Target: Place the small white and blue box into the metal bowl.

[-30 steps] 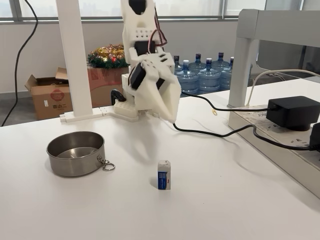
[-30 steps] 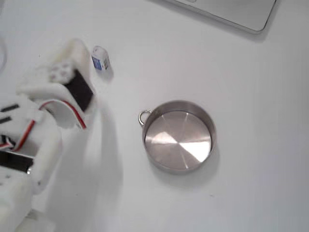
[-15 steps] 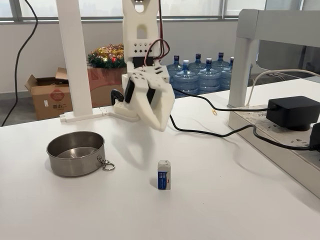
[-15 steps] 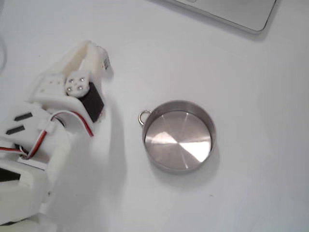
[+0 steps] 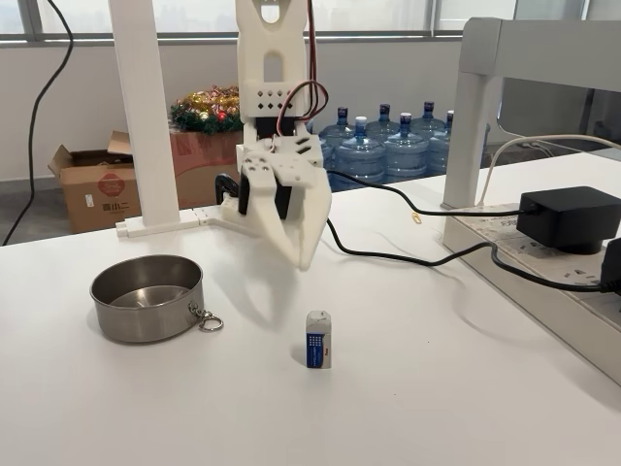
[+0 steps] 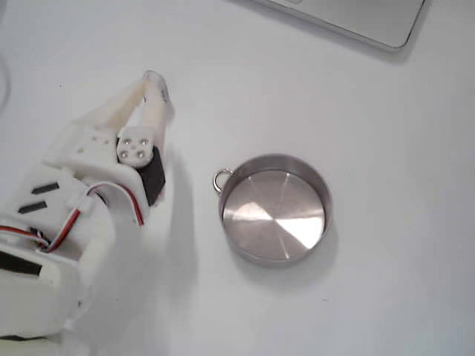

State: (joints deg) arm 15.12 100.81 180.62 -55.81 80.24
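gripper [image 5: 304, 260] has swung forward over the small white and blue box [image 5: 318, 340], fingers together, empty; metal bowl [image 5: 147, 296] at 9 o'clock, grasp pending

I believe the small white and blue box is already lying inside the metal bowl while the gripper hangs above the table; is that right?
Not quite: the small white and blue box stands on the table, apart from the empty metal bowl, as the fixed side view shows. The gripper does hang above the table.

My pincer [image 5: 303, 260]: matt white plastic, faintly layered finish. Metal bowl [image 5: 147, 297]: brushed steel, glossy floor throwing bright reflections in a fixed view [image 6: 275, 210]. Small white and blue box [image 5: 318, 340]: printed card, smooth. Counter [image 5: 437, 388]: smooth matt white.
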